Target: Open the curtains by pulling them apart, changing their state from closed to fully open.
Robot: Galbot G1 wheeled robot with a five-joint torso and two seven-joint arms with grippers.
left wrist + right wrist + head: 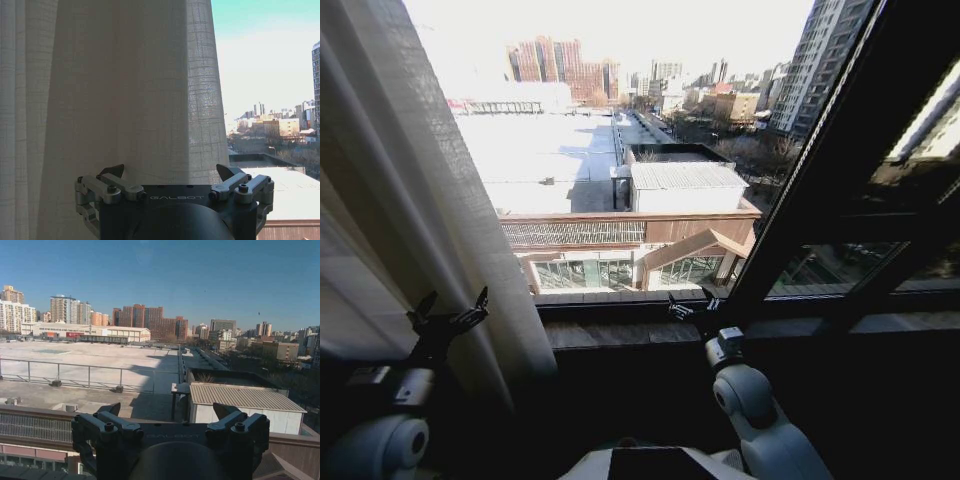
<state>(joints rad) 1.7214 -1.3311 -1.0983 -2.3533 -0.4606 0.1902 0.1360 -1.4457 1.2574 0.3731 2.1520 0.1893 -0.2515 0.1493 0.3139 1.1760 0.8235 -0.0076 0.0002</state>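
Curtains point(410, 190): sheer woven cloth w/ visible grid weave, matt, cream, pleated, at 9 o'clock in head view. Left hand point(172, 172): matt black body, brushed metal links w/ bolts. Right hand point(170, 411): same, dark matt. Window frame point(820, 190): dark, matt.

The long, flat, brown-grey window sill point(620, 333) runs below the dark window frame point(820, 180) across the width of the glass, its left end covered by the bunched cream-white pleated fabric curtain point(410, 200) hanging down past it, the rest bare.
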